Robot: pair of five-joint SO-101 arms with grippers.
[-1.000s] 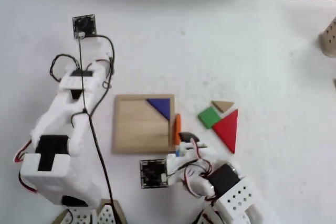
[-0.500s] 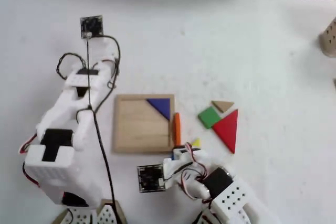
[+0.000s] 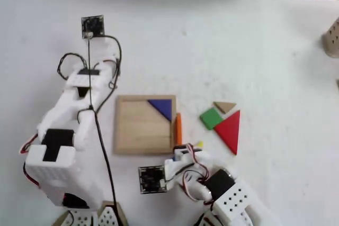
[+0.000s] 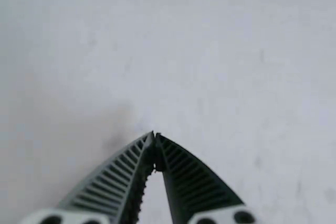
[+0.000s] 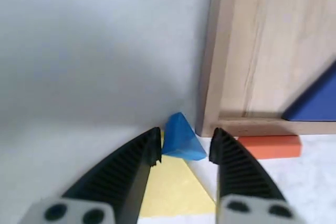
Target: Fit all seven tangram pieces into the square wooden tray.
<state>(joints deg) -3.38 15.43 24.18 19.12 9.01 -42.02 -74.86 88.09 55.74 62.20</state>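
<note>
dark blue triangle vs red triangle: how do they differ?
The dark blue triangle lies inside the wooden tray, tucked into a corner; the red triangle lies outside it on the table. The red triangle looks larger than the dark blue triangle. Both lie flat.

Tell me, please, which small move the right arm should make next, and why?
Probably close the right gripper on the light blue triangle: its fingers stand open on either side of that piece, which sits just outside a corner of the tray, by the yellow triangle.
</note>
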